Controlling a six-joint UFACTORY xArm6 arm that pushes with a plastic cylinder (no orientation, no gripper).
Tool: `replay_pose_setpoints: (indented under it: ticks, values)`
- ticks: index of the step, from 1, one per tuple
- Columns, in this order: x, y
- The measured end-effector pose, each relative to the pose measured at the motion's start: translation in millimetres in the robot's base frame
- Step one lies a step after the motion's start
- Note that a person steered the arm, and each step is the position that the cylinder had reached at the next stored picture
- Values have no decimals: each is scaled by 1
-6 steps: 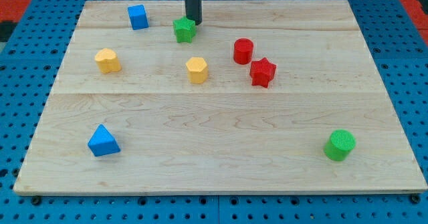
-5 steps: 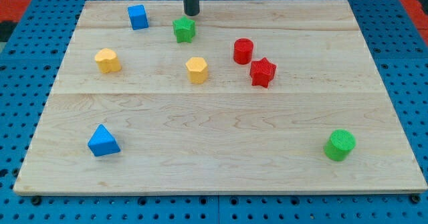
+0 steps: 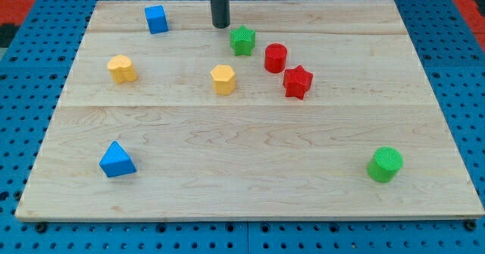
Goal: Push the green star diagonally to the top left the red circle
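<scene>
The green star (image 3: 242, 40) lies near the view's top, just up and to the left of the red circle (image 3: 276, 58), with a small gap between them. My tip (image 3: 220, 25) stands up and to the left of the green star, close to it but apart. A red star (image 3: 298, 82) sits just below and to the right of the red circle.
A blue cube (image 3: 156, 18) is at the top left. A yellow block (image 3: 121, 68) is at the left and another yellow block (image 3: 223, 79) below the green star. A blue triangle (image 3: 117, 159) is at the bottom left, a green cylinder (image 3: 385, 164) at the bottom right.
The green star has moved to the right and a little down, ending next to the red circle. My tip has shifted slightly right and down.
</scene>
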State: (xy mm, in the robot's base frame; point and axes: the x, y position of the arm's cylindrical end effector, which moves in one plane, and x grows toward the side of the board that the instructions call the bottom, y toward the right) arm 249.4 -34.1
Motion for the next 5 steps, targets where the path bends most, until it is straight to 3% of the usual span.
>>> replay_pose_setpoints:
  ticks: [4, 5]
  values:
    - [32, 0]
    - [-6, 6]
